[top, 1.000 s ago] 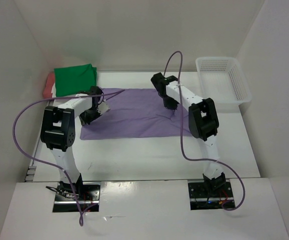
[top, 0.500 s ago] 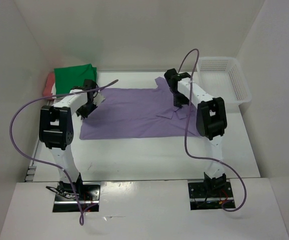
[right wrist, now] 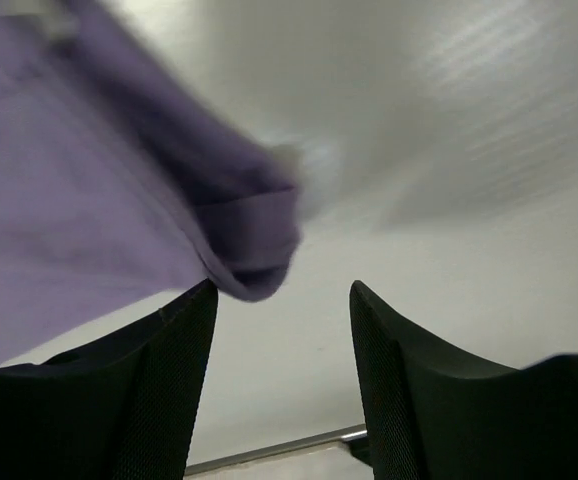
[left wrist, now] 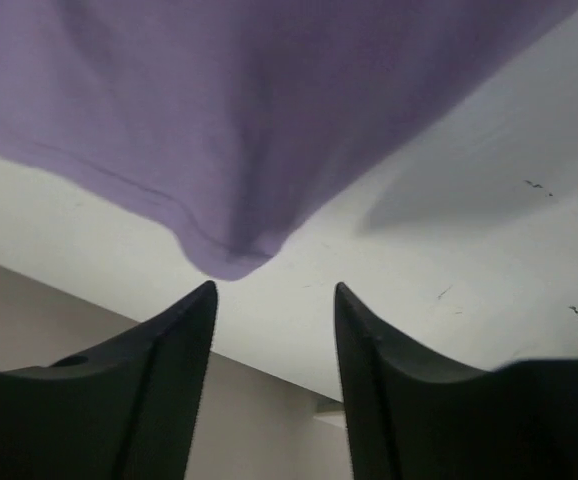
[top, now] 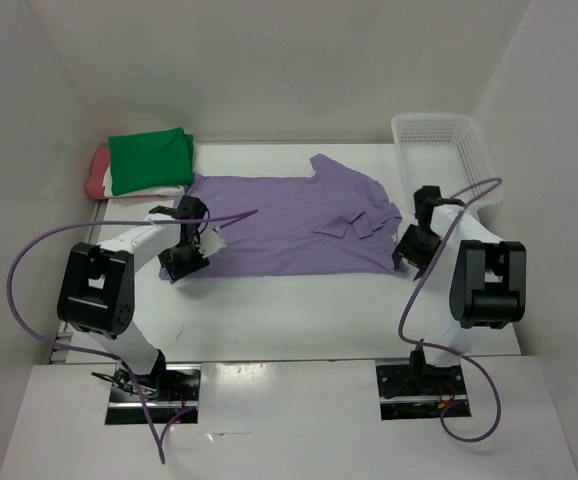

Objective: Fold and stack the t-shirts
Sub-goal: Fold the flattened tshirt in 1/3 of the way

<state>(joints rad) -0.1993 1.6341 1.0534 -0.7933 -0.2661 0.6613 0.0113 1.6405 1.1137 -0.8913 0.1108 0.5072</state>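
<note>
- At the near edge of the spread garment, the left hand (left wrist: 274, 288) sits low over the tabletop (top: 289, 305). Its fingers are apart and grip nothing, and the rounded near-left corner of the lavender shirt (top: 289, 220) lies just ahead of the gap.
- Across the cloth, the right hand (right wrist: 283, 285) is likewise spread and empty. It faces a rolled, doubled lump of fabric at the shirt's near-right corner.
- The lavender shirt lies mid-tabletop between the two arms. It is mostly flat, but rumpled around the collar and sleeve at its right end.
- At the far left, the green shirt (top: 149, 158) rests folded on top of a stack. A pale edge, probably the cream-white shirt (top: 144, 190), shows under it, and the salmon-red shirt (top: 97, 170) peeks out at the side.
- The white mesh basket (top: 431, 120) stands at the far right, close beside the cloth.
- Judged from this, the lavender shirt is the last one left to fold, and both near corners await a pinch.
- Risks:
  - The right hand could seize only part of the bunched lump, so the fold drags crooked.
  - Either hand could close short of its corner and catch nothing.
  - Uneven lifts could skew the hem.
  - The wrinkles on the right could get pressed into the fold.
</note>
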